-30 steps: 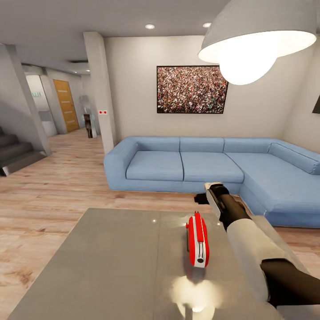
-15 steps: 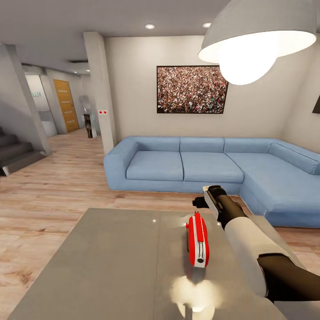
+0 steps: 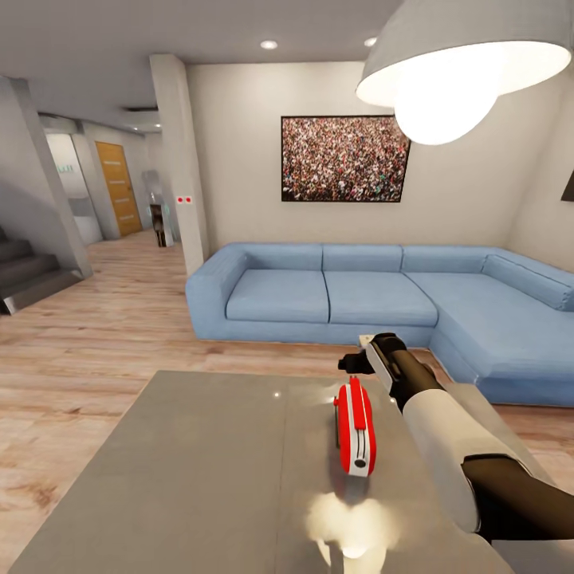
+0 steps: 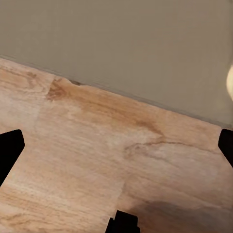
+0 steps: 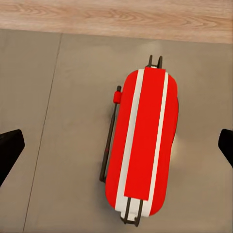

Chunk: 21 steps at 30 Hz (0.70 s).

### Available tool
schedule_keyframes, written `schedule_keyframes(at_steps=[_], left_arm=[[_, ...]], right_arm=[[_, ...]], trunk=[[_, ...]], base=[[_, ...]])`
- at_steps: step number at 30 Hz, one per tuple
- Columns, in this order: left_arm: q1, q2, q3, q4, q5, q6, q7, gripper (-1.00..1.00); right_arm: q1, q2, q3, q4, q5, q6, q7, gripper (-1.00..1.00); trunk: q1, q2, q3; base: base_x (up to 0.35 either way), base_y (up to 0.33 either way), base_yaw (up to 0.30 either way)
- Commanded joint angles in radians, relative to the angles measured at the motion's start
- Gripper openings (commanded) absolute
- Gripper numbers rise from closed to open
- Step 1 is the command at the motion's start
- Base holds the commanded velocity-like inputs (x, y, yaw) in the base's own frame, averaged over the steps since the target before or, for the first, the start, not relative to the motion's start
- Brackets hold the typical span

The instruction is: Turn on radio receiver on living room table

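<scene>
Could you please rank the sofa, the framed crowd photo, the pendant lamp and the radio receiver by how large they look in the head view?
1. Sofa.
2. Pendant lamp, though it hangs near the camera and is cut off by the frame, so its rank is unsure.
3. Framed crowd photo.
4. Radio receiver, clearly smallest.

Broad bare grey table (image 3: pixel 199 470) top all along the left of the red radio receiver (image 3: pixel 355 428), standing on its edge near the table's right half, with open air above it and a strip of wood floor (image 3: pixel 104 351) between the far table edge and the blue sofa (image 3: pixel 359 295). Right flank taken by the right arm, its right gripper (image 3: pixel 356 359) hanging just past the receiver's far end with fingers spread wide to either side of the red body in the right wrist view. Overhead at upper right, a big pendant lamp (image 3: pixel 470 64); thin black antenna rod (image 5: pixel 109 141) close along one side of the receiver.
</scene>
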Motion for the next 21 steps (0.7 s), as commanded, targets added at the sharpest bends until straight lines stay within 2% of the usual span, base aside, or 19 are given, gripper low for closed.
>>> schedule_keyframes(at_steps=[1,8,11,21], left_arm=[[0.000,0.000,0.000,0.000,0.000,-0.001,0.001,1.00],[0.000,0.002,0.001,0.002,0.000,-0.040,0.003,1.00],[0.000,0.000,0.001,0.004,-0.001,-0.056,0.002,1.00],[0.000,0.000,0.001,0.005,-0.001,-0.064,0.002,1.00]], right_arm=[[0.000,0.000,0.000,0.000,0.000,-0.001,0.001,1.00],[0.000,-0.006,-0.003,0.000,0.002,-0.001,-0.004,1.00],[0.000,-0.018,-0.004,0.000,0.003,0.000,-0.006,1.00],[0.000,-0.030,-0.004,0.001,0.004,0.000,-0.008,1.00]], trunk=[[0.004,-0.007,-0.003],[0.031,-0.056,-0.025],[0.042,-0.077,-0.035],[0.081,-0.147,-0.066]], base=[[0.000,0.000,0.000],[0.000,0.000,0.000],[0.000,0.000,0.000],[0.000,0.000,0.000]])
